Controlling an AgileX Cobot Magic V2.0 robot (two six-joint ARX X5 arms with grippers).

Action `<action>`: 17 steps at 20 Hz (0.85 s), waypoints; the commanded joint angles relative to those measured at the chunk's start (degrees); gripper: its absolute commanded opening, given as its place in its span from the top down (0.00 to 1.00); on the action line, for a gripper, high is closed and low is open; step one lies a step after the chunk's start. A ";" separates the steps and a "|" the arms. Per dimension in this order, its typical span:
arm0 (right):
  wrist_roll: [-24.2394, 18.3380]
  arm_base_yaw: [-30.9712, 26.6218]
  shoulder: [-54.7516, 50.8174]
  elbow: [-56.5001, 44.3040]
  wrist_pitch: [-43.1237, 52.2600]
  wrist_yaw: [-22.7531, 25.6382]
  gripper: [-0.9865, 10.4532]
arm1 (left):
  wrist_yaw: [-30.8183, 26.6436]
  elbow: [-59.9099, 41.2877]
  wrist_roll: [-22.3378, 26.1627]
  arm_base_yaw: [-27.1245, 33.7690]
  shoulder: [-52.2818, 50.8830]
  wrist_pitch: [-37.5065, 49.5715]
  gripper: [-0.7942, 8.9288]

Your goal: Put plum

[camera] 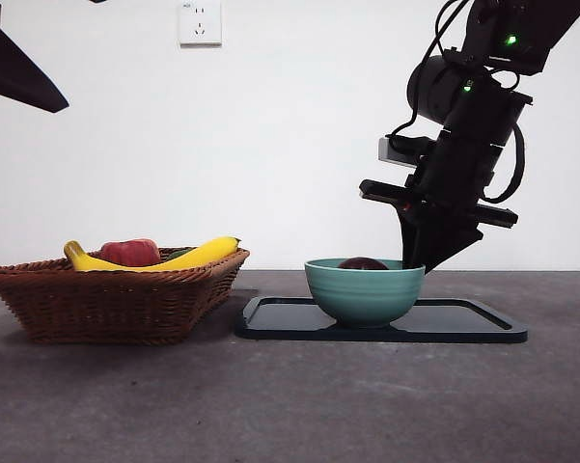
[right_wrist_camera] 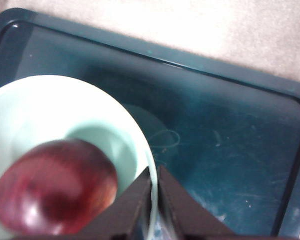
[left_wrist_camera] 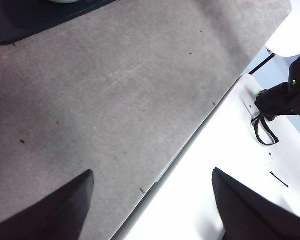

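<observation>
Plum lying inside teal bowl on dark tray, right hand pinched closed on bowl's rim, left hand spread wide, empty, above table edge

Plum sits in the green bowl on the dark tray (right gripper right at the rim), fruit basket nearby.

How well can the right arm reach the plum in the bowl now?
Probably yes: the right gripper hangs at the green bowl's rim, jaws shut, and the plum lies uncovered inside; it must open first.
</observation>
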 commanded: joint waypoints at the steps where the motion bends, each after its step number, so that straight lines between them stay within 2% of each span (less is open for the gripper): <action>1: -0.15 0.24 1.03 1.31 0.09 0.00 0.79 | 0.39 0.52 0.09 -0.48 0.24 0.28 0.53; 2: 0.00 0.24 0.68 1.36 -0.24 0.04 0.74 | 0.39 0.52 0.07 -0.48 0.24 0.28 0.53; 5: 0.13 0.17 -3.89 1.40 -1.79 0.31 0.74 | 0.39 0.52 0.09 -0.48 0.24 0.31 0.53; 8: -0.96 0.20 -13.07 1.40 -5.03 0.17 0.74 | 0.39 0.52 0.07 -0.48 0.24 0.28 0.53; 12: -3.91 0.31 -27.91 1.36 -16.35 -1.68 0.74 | 0.39 0.52 0.09 -0.48 0.24 0.39 0.53; 17: -4.20 0.50 -41.72 -0.52 -24.26 -2.89 0.74 | 0.39 0.52 0.07 -0.48 0.24 0.57 0.53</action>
